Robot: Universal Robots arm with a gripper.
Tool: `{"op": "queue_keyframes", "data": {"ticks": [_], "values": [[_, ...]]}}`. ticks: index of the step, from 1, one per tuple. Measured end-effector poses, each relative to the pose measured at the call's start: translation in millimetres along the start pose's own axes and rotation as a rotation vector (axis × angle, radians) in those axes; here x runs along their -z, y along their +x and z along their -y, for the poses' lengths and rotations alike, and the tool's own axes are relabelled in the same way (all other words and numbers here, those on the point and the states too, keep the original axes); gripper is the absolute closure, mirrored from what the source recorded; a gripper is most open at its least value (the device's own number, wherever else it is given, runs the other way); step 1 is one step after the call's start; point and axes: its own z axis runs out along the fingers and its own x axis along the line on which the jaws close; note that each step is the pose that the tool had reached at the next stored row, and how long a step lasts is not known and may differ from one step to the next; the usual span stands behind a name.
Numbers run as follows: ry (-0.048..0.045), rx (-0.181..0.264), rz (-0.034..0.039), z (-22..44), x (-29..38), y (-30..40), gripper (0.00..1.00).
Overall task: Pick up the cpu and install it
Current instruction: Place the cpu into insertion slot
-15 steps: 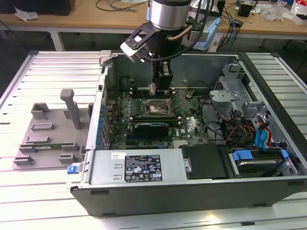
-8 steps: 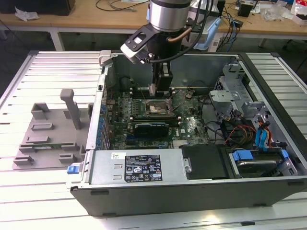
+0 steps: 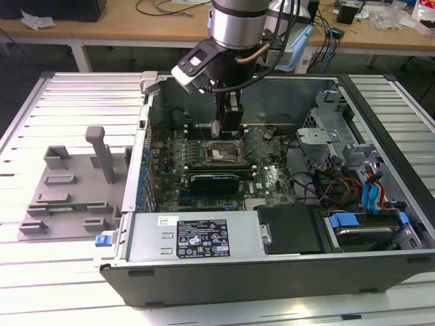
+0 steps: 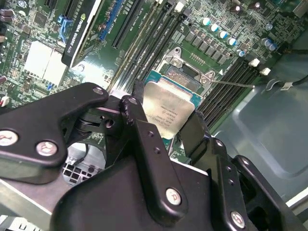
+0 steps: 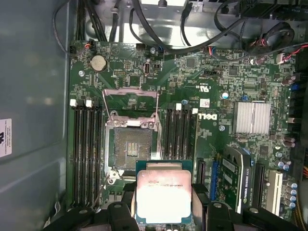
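My gripper (image 3: 228, 130) hangs inside the open computer case (image 3: 146, 224), over the motherboard. It is shut on the cpu (image 4: 168, 108), a flat square chip with a silvery top and green rim, held by two opposite edges between black fingers (image 4: 134, 113). In the first wrist view the cpu (image 5: 163, 195) sits between the fingers, just beside the dark square socket (image 5: 130, 144), whose metal frame (image 5: 130, 98) is swung open. The chip hovers above the board, level, with its plate facing the cameras. The socket (image 3: 224, 155) lies below the gripper in the exterior view.
Memory slots (image 5: 86, 154) flank the socket on both sides. A long black expansion card (image 3: 216, 182) stands near it. Cables and drive cages (image 3: 353, 183) crowd the case at the exterior view's right. A grey fixture (image 3: 68, 183) rests on the slatted table outside the case.
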Motion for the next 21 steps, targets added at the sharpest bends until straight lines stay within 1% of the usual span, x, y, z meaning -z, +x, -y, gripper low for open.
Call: {"op": "queue_keyframes", "data": {"ticks": [12, 21], "values": [[0.0000, 0.000, -0.0001, -0.5, -8.1, 4.3, 0.45], [0.0001, 0.000, 0.0001, -0.7, -13.3, 6.3, 0.45]]}}
